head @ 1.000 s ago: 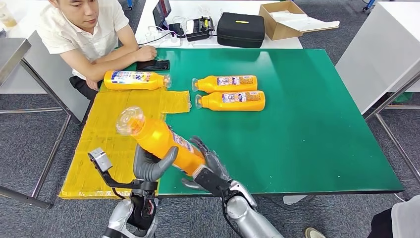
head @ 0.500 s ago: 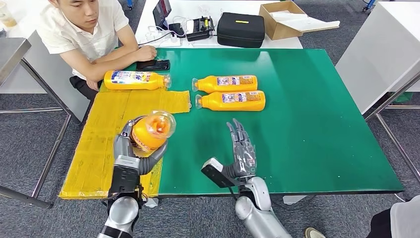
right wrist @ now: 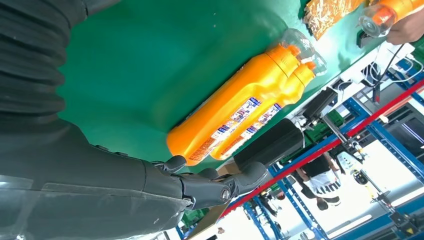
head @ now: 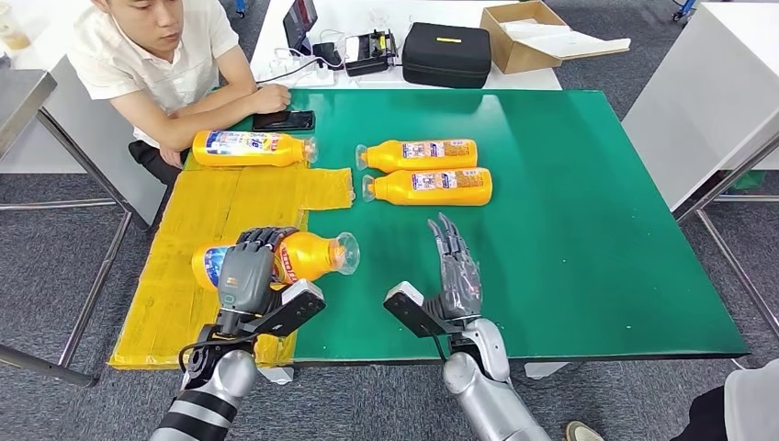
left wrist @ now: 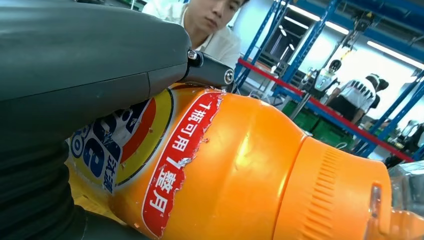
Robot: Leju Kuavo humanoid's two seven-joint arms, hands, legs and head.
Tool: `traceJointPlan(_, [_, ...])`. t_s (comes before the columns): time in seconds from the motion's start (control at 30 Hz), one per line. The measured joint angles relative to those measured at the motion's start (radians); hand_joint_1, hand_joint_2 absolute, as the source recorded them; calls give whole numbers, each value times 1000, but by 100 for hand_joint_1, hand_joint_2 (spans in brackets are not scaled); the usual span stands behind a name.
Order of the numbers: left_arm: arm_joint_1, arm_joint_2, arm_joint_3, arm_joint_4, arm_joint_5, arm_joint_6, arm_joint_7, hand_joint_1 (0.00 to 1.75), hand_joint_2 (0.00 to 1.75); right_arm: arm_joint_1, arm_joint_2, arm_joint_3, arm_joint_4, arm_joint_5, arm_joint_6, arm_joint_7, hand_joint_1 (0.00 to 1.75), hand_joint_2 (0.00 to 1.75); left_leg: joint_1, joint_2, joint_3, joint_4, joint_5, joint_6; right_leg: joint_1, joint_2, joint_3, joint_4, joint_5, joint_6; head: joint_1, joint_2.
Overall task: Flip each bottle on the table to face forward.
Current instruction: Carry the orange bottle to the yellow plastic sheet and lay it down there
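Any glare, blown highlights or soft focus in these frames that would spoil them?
Head view: sharp, with soft glare along the green table far edge. Left wrist view: held bottle slightly soft up close under the left robot hand, windows behind blown out. Right wrist view: bright background washed out, bottle pair readable.

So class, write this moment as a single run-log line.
left hand: grips bottle in the air above yellow mat | right hand: open above green table | three bottles lying beyond

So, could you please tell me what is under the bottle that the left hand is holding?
The bottle is held in the air above the yellow mat, its cap end over the green table. The left hand covers its middle.
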Motion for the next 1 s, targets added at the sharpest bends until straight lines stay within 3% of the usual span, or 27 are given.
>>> traceJointPlan(0.3, [-76, 27, 0, 146, -127, -73, 71, 175, 175, -2, 6, -2, 0, -11, 32, -23, 0, 175, 0, 0, 0, 0, 0, 0, 0, 0, -1, 1, 0, 0, 0, 0])
traceJointPlan(0.63, [-118, 34, 0, 266, -122, -127, 46, 169, 175, -2, 16, -9, 7, -20, 35, -33, 0, 175, 0, 0, -1, 0, 0, 0, 0, 0, -1, 1, 0, 0, 0, 0])
traceJointPlan(0.67, [-120, 34, 0, 272, -129, -135, 48, 161, 175, -2, 16, -11, 8, -22, 35, -33, 0, 175, 0, 0, -1, 0, 0, 0, 0, 0, -1, 1, 0, 0, 0, 0])
traceJointPlan(0.8, [-133, 34, -3, 302, -181, -148, 79, 34, 175, 0, 16, -20, 13, -27, 45, -35, 0, 175, 0, 0, -1, 0, 0, 0, 0, 0, -2, 1, 0, 0, 0, 0])
traceJointPlan(0.9, [-144, 34, -5, 331, -222, -145, 105, 6, 175, 1, 17, -25, 19, -24, 49, -37, 0, 175, 0, 0, -1, 0, 0, 0, 0, 0, -2, 1, 0, 0, 0, 0])
traceJointPlan(1.0, [-149, 33, -5, 355, -230, -153, 108, 0, 175, 3, 17, -28, 24, -21, 48, -39, 0, 175, 0, 0, -1, 0, 0, 0, 0, 0, -2, 2, 0, 0, 0, 0])
